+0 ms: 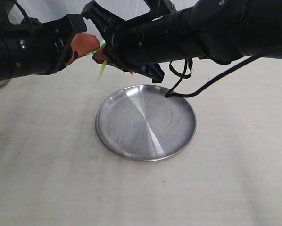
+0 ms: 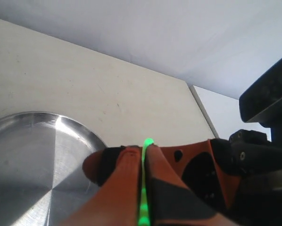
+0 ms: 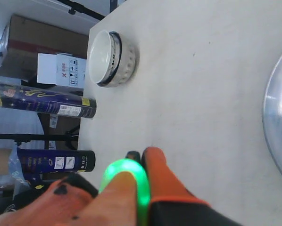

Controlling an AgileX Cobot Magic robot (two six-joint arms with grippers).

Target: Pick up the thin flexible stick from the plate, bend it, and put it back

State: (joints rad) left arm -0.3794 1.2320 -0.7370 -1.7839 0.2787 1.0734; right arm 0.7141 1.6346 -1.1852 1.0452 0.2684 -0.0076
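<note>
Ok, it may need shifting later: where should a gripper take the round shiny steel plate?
Probably the low raised rim of the round shiny steel plate, at its near right edge in the exterior view, jaws coming in low, one over the lip, one under. It lies flat, so only the rim offers a pinch, and both arms crowd its far edge.

A white ceramic bowl (image 3: 110, 59) sat on the pale desk (image 3: 202, 80), near its edge. Past that edge lay a cardboard box (image 3: 30, 40) and two dark blue tubes (image 3: 46, 107) (labels unreadable).
</note>
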